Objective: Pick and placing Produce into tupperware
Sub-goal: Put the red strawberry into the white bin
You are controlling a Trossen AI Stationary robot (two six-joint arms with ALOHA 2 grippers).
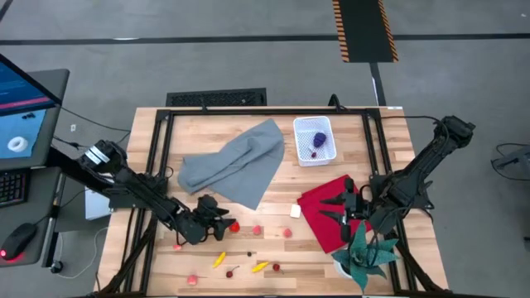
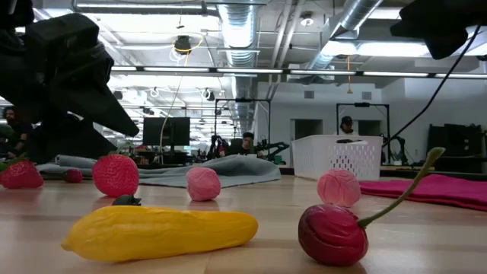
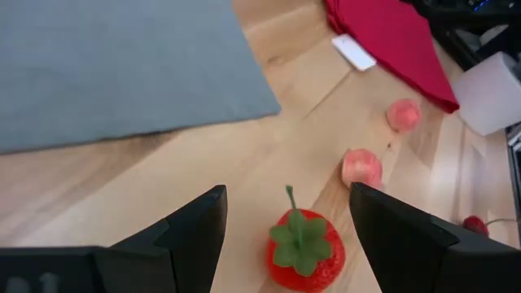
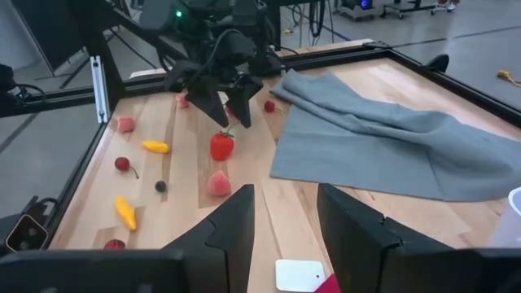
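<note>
Strawberry (image 3: 304,251) sits right between the spread fingers of the left gripper (image 3: 286,236), which hovers over it without pinching yet, so that one looks next to go. Scattered around on the wood are a yellow piece (image 2: 160,230), a cherry (image 2: 332,234) and a couple of pink berries (image 3: 362,167), all waiting. Farther off, the right gripper (image 4: 285,216) hangs half-open and empty above the red cloth (image 1: 330,217). At the far side the tupperware (image 1: 315,141) holds only the purple grape bunch (image 1: 320,140) and maybe one small red bit, so mostly undone.
</note>
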